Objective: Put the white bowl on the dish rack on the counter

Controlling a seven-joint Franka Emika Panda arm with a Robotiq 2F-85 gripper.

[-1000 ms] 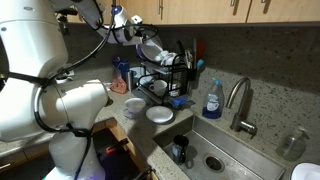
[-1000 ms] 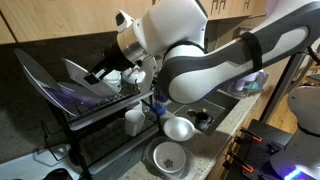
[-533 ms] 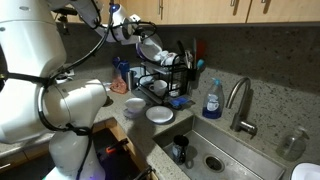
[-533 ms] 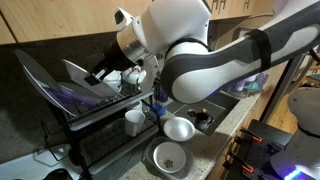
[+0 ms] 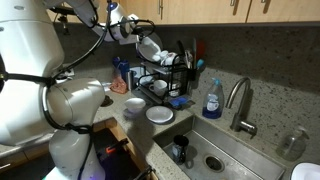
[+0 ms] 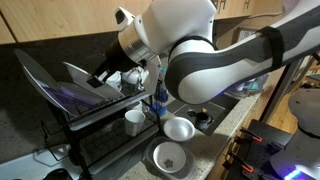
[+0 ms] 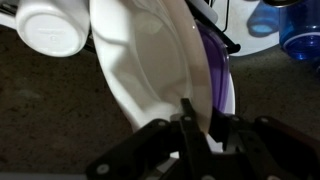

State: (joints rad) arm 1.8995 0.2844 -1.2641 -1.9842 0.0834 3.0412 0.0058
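Observation:
My gripper point(image 7: 203, 120) is shut on the rim of the white bowl point(image 7: 145, 60), which fills the middle of the wrist view and stands tilted on edge. In both exterior views the gripper point(image 5: 133, 30) holds the bowl point(image 5: 150, 47) over the upper tier of the black wire dish rack point(image 5: 176, 84). The bowl point(image 6: 113, 78) is close to the dishes on the rack point(image 6: 95, 140). Whether it touches the rack I cannot tell. The speckled counter point(image 5: 268, 108) runs beneath.
A purple plate point(image 7: 226, 85) and a white cup point(image 7: 55, 28) sit in the rack beside the bowl. Two white dishes point(image 6: 178, 128) point(image 6: 168, 157) lie on the counter in front of the rack. A blue soap bottle point(image 5: 212, 98), a faucet point(image 5: 238, 100) and the steel sink point(image 5: 215, 155) are nearby.
The gripper with the bowl has shifted very slightly over the upper tier; nothing was let go.

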